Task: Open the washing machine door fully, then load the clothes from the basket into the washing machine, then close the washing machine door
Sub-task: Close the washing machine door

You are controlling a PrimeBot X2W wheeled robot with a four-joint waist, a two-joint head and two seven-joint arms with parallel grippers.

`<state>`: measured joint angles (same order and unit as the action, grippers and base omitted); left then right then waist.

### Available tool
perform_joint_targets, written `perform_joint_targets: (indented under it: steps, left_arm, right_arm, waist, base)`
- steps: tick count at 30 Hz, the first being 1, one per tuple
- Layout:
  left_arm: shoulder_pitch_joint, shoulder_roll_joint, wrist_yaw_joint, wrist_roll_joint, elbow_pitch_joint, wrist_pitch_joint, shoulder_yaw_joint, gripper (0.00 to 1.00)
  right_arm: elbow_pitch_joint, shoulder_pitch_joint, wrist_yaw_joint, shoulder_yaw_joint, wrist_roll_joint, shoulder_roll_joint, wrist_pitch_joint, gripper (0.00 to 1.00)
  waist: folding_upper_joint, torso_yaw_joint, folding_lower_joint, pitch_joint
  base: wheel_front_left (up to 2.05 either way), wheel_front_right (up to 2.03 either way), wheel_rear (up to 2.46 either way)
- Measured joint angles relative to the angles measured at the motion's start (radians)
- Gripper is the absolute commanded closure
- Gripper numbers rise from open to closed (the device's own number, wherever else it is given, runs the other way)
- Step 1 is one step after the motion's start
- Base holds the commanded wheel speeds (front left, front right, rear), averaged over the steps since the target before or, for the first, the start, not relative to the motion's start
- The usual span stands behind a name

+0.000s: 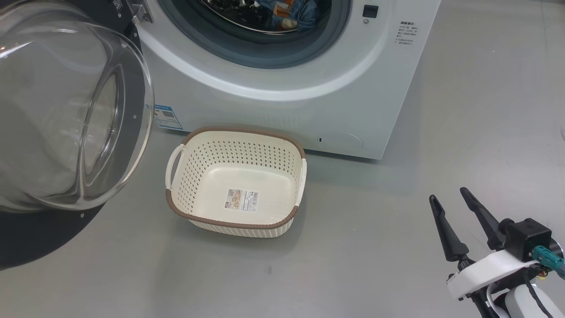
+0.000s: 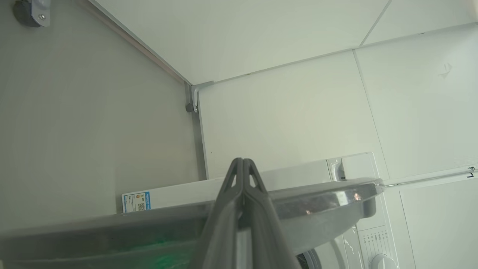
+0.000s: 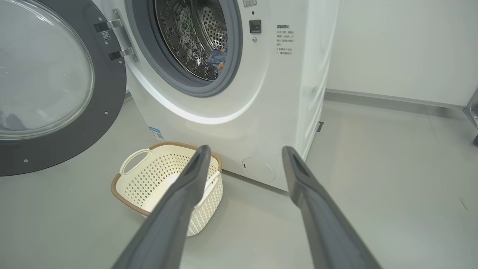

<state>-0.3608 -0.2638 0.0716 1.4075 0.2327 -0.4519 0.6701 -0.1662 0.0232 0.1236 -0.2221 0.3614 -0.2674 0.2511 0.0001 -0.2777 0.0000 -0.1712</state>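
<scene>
Before the washing machine [image 1: 309, 101], on the grey floor [image 1: 375, 247], we see the basket [image 1: 238, 152] standing empty just beside the cabinet's foot, with only a printed label on its bottom. The clothes [image 1: 304, 13] lie in the steel drum, bunched low and close to the grey gasket. The washing machine door [image 1: 66, 132] hangs swung out on the robot's left, its glass bowl bulging toward the head camera. We judge that loading is done and that closing the door is what remains. The left gripper [image 2: 243, 161] is closed on nothing, its two fingers pressed together, with the tips at the door's edge as the left wrist view shows it; we cannot tell whether they touch it. The right gripper [image 1: 448, 194] hovers over bare floor at the lower right, its jaws spread wide and empty, well apart from basket and machine. Three hazards follow. A push from closed fingertips on a glossy curved rim may slide off and leave the door ajar. A fold of fabric near the gasket may be caught in the seal. The swinging door's lower rim may clip the basket's near handle and shove it.
</scene>
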Motion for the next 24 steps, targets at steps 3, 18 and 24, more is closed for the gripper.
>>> perform_joint_targets:
  steps: [3, 18, 24]
  left_arm:
    - [0.01, 0.0, 0.002, 0.025, -0.004, -0.038, -0.003, 1.0]
    - [0.054, 0.013, 0.021, 0.059, -0.029, -0.17, -0.052, 1.0]
    - [0.07, 0.021, 0.024, 0.113, -0.054, -0.249, -0.076, 1.0]
  right_arm:
    - [-0.002, 0.0, 0.0, -0.002, 0.0, 0.0, 0.0, 0.0]
    - [-0.011, 0.0, 0.0, -0.002, 0.01, 0.002, 0.0, 0.0]
    - [-0.016, 0.0, 0.0, -0.002, 0.012, 0.006, 0.0, 0.0]
  waist:
    - [0.0, -0.003, 0.0, 0.003]
    - [0.0, -0.012, 0.0, 0.014]
    - [0.0, -0.017, 0.0, 0.02]
  base:
    - [0.0, 0.0, 0.0]
    - [0.0, 0.0, 0.0]
    - [0.0, 0.0, 0.0]
